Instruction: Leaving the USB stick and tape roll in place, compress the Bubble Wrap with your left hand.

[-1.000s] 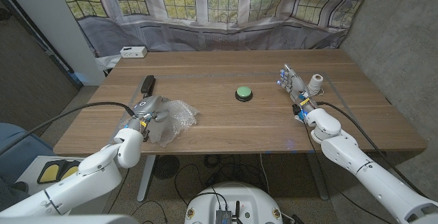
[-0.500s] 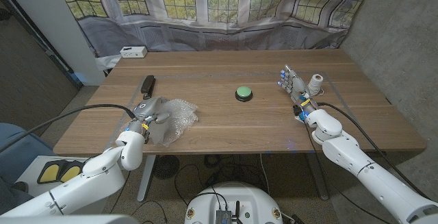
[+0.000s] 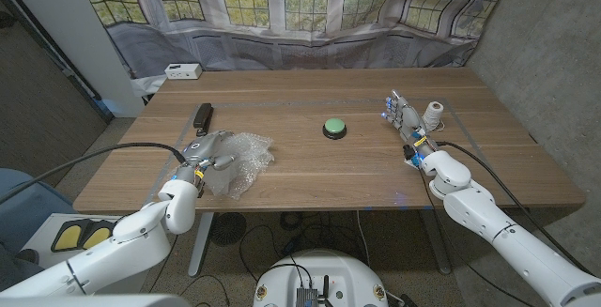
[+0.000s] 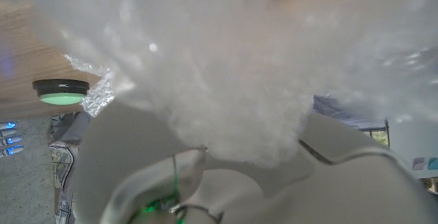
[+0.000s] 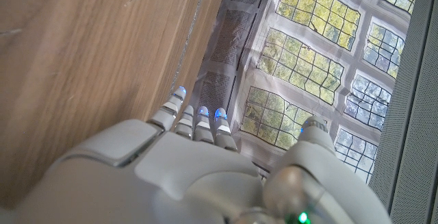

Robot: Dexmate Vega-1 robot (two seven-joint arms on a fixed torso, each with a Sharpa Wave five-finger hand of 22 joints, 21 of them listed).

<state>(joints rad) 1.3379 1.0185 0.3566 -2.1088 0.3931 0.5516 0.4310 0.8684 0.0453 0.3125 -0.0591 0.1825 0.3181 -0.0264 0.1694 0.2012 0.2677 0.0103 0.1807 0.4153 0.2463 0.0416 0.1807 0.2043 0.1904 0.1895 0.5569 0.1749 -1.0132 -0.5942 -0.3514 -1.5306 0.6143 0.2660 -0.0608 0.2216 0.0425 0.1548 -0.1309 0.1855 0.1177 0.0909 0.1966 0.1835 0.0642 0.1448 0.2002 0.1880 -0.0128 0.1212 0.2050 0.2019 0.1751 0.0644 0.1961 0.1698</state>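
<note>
**Left hand opens on Bubble Wrap at counter's near left edge**

The robot's left hand [image 3: 206, 150] opens on the crumpled Bubble Wrap [image 3: 242, 157], which lies on the wooden counter [image 3: 310, 171] toward its left front. A dark USB stick [image 3: 202, 115] lies just beyond it. Across the counter, the right hand [image 3: 404, 119] stands released, fingers extended, beside a white tape roll [image 3: 433, 114]. A green button [image 3: 334, 128] sits between them.
</note>
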